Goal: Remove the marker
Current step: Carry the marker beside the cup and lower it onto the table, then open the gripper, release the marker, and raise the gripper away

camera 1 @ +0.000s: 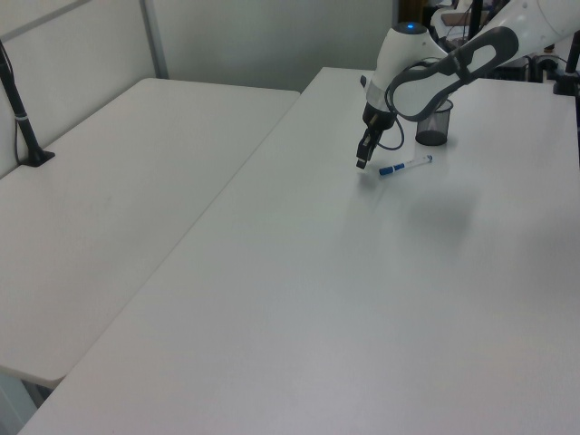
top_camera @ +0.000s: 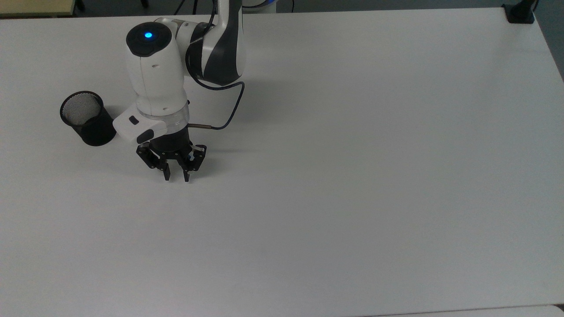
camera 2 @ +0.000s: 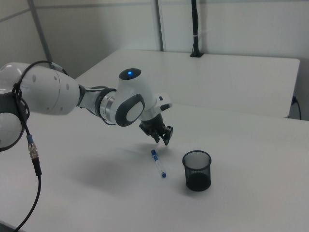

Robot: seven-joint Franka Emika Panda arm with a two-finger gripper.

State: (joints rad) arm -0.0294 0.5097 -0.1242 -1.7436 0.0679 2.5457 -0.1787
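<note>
Now the marker (camera 2: 158, 163) lies flat on the white table (camera 2: 96, 203), near the black mesh cup (camera 2: 197, 170) but not touching it. The gripper (top_camera: 176, 176) hangs just above the table beside the marker's blue cap end. Its two fingers (top_camera: 166, 174) are apart and hold nothing.

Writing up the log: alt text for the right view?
A blue-capped white marker lies flat on the white table, beside a black mesh cup. The robot's open hand hovers just above the marker's far end, holding nothing.
</note>
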